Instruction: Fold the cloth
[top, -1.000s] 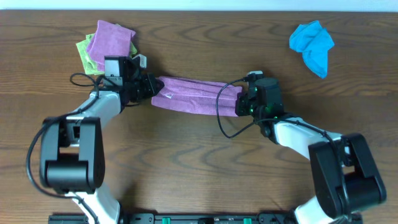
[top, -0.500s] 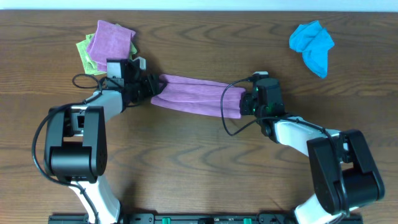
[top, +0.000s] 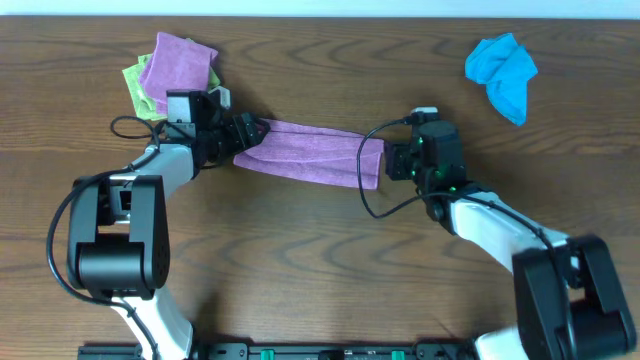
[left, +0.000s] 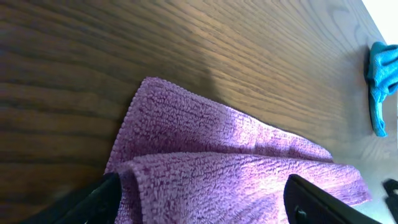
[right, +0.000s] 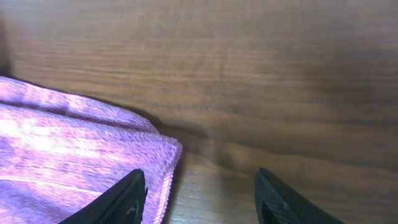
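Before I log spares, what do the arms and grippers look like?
The left arm and right arm have white links, black joint housings and a looping black cable each. The left gripper and right gripper are black; the right one shows green lights.

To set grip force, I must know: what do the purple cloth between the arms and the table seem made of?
The cloth looks like soft microfibre terry, matte: fuzzy ribbed loops show close up. The table looks like wood or wood-look laminate, smooth, slightly glossy: grain lines, soft glare.
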